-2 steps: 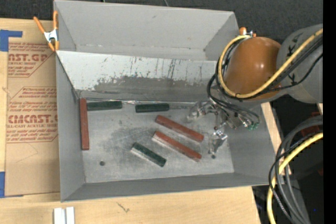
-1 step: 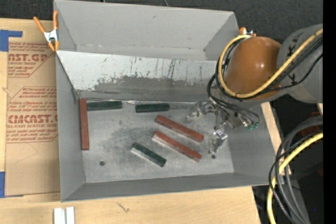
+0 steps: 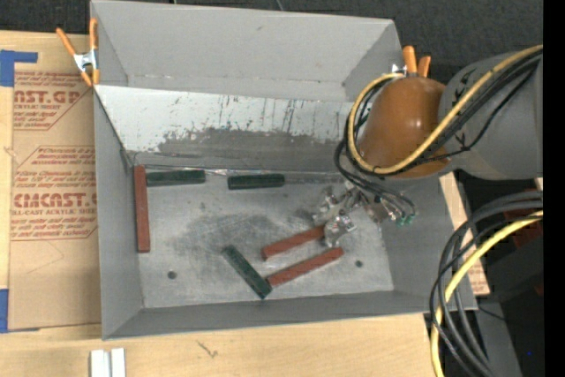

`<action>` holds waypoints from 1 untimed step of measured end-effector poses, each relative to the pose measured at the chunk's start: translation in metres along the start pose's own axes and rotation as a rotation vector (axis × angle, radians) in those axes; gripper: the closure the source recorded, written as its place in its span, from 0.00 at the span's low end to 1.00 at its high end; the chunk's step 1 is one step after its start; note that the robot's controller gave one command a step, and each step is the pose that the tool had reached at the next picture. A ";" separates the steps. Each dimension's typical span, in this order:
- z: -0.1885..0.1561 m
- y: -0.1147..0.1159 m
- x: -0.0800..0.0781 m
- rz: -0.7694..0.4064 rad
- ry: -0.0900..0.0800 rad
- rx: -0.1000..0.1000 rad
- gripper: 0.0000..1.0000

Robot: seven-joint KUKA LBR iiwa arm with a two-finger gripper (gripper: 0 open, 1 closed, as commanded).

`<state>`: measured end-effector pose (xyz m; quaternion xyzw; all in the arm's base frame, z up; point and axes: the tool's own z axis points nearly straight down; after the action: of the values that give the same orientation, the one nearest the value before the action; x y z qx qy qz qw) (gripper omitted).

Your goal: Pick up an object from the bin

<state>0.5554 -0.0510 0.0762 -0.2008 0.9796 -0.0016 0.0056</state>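
Gripper (image 3: pixel 336 220) hangs low over the floor of the bin (image 3: pixel 238 57), toward its right edge and about midway between back wall and front edge, at or just above the right-hand end of the upper red-brown stick (image 3: pixel 291 244). Whether the gripper is spread or pressed together I cannot tell; the metal parts there blur into one another, and nothing can be made out gripped in it.

That stick runs away from the gripper toward the bin's front-left, long axis slanting gently from right-back to left-front. A second red-brown stick (image 3: pixel 305 267) lies just beside it on the front side, nearly parallel, and its left end meets a dark green stick (image 3: pixel 246 271) that slants the other way. My judgement is that a grasp would have to close across the upper stick's narrow width, near its end, without catching its neighbour.

The arm comes in over the bin's right edge, its orange wrist cover (image 3: pixel 402 124) above the back-right corner, looped cables (image 3: pixel 353 146) around it, the wrist tipped down and inward toward the floor
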 end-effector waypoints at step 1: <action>0.000 0.000 0.000 0.000 0.000 0.000 1.00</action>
<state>0.5554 -0.0509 0.0762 -0.2007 0.9796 -0.0016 0.0056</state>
